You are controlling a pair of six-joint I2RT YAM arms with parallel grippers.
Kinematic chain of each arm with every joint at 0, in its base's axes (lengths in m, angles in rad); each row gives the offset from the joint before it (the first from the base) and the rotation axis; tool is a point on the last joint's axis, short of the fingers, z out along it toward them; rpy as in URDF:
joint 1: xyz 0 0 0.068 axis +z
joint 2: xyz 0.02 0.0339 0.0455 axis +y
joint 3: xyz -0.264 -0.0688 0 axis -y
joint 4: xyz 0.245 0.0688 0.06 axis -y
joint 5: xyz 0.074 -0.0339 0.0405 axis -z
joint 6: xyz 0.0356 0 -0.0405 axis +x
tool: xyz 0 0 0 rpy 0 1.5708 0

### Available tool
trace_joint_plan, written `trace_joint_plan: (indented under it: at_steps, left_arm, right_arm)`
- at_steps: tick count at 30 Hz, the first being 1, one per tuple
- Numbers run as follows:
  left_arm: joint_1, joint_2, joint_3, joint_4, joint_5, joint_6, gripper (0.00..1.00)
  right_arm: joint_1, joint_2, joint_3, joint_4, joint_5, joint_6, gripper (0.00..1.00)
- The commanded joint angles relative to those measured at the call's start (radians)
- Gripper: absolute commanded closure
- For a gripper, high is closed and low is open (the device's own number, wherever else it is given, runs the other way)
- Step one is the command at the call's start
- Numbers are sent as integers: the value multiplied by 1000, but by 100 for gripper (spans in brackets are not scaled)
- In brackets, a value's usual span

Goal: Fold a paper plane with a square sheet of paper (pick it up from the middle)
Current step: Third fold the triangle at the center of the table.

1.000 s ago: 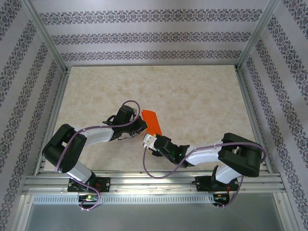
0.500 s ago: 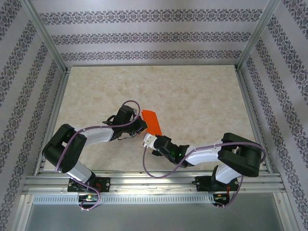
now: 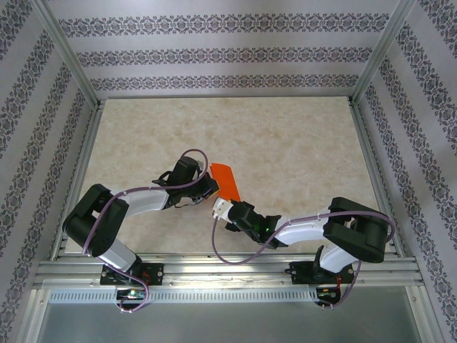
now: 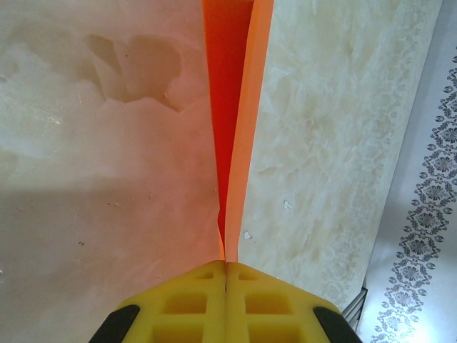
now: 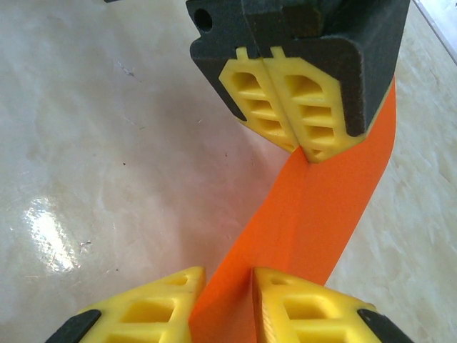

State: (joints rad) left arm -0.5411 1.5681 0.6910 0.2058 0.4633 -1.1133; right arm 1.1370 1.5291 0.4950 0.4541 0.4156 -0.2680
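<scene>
Two grippers are seen at one folded piece of orange paper. It is held over the table, a little nearer than the middle. The paper is folded long and thin, and a crease is seen along it. The left gripper is clenched on the paper's left side, with the paper squeezed between its yellow fingers. The right gripper is placed at the paper's near end. Its fingers are set a little apart with the paper between them. Whether the paper is squeezed there cannot be told.
</scene>
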Motion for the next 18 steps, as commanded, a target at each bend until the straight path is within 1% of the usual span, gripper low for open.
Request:
trace_joint_plan:
  at_steps: [1, 6, 10, 17, 18]
  left_arm:
    - [13, -12, -1, -9, 5, -16, 100]
    - [12, -8, -1, -8, 8, -16, 100]
    - [13, -6, 2, -9, 11, -16, 100]
    - [13, 5, 4, 0, 12, -18, 100]
    - [13, 7, 4, 1, 11, -19, 100]
  right_arm:
    - [6, 11, 19, 6, 17, 4, 77]
    - [6, 2, 19, 2, 15, 6, 80]
    - [2, -10, 7, 10, 16, 9, 74]
    - [-2, -1, 4, 10, 19, 2, 73]
    - [-2, -2, 2, 15, 21, 4, 74]
